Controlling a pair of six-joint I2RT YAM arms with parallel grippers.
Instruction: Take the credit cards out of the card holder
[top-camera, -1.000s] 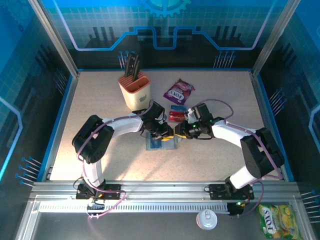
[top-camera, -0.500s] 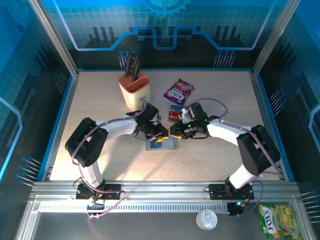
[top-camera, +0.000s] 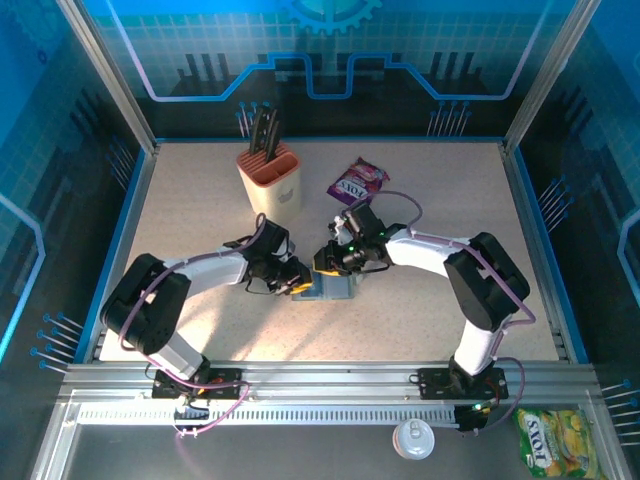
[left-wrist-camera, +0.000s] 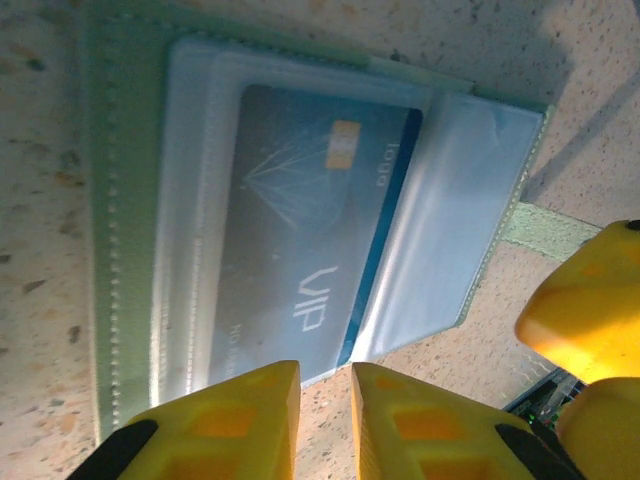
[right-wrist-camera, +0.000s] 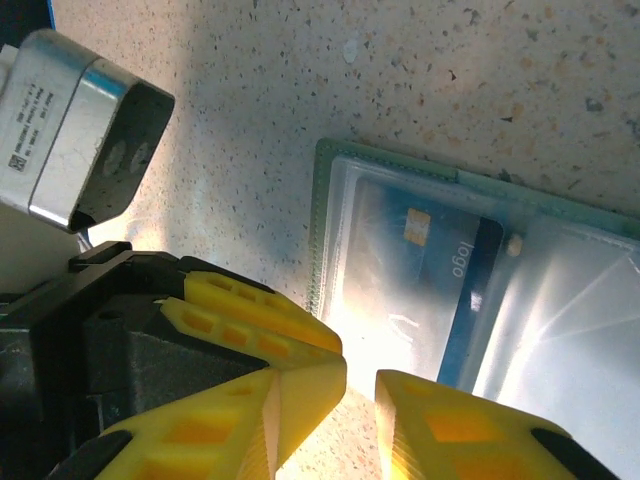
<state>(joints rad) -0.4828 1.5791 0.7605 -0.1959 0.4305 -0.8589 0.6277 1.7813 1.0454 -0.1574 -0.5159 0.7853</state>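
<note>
- While both arms bent inward over it, the speckled table (top-camera: 450, 190) bore the card holder (top-camera: 335, 290) near its middle
- Toward the far edge stood the beige and orange knife block (top-camera: 270, 182) with dark-handled knives in it, well apart from the holder
- The card holder lay open and flat, clear sleeves up, with a gripper at either side
- The purple snack packet (top-camera: 357, 183) lay to the right of the knife block, beyond the right arm
- The left gripper (left-wrist-camera: 325, 400) hung at the holder's edge, jaws narrowed to a slit with bare table showing through, gripping nothing
- The right gripper (right-wrist-camera: 362, 410) sat just beside it, jaws likewise narrow and empty
- One blue credit card (left-wrist-camera: 300, 230) marked VIP sat tucked inside a clear sleeve
</note>
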